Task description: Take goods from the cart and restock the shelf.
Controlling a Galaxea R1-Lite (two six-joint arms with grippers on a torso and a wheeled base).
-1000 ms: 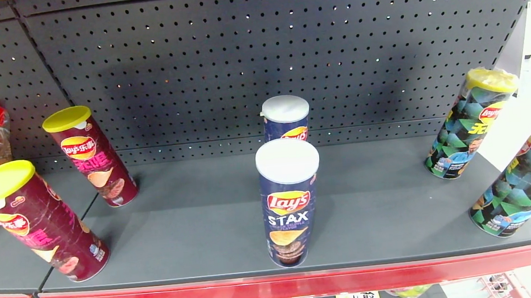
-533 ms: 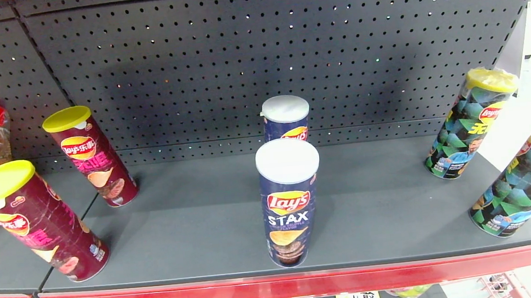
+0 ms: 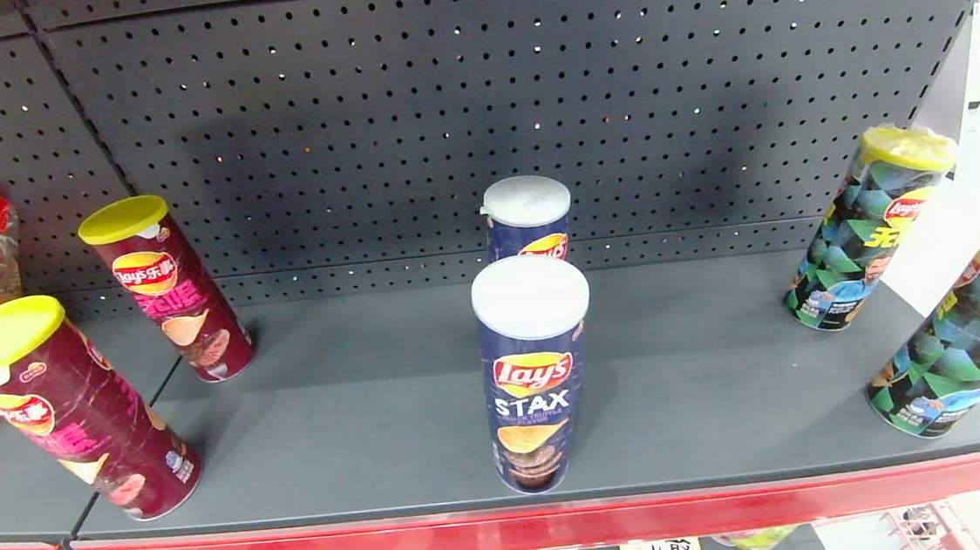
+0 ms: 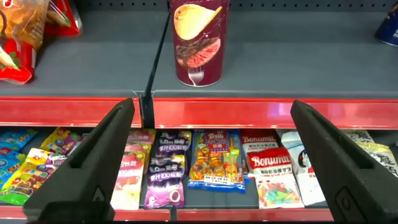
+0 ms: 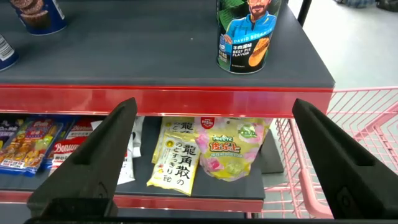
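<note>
Grey shelf (image 3: 362, 425), six lidded chip cans (image 3: 533, 376) standing (contents hidden)

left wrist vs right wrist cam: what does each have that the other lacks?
Left wrist: a maroon can on the shelf, snack bags beside it, and the open left tool.
Right wrist: a green can at the shelf's end, the pink cart beside it, and the open right tool.
Both: the red shelf lip and the packets below it.
</note>
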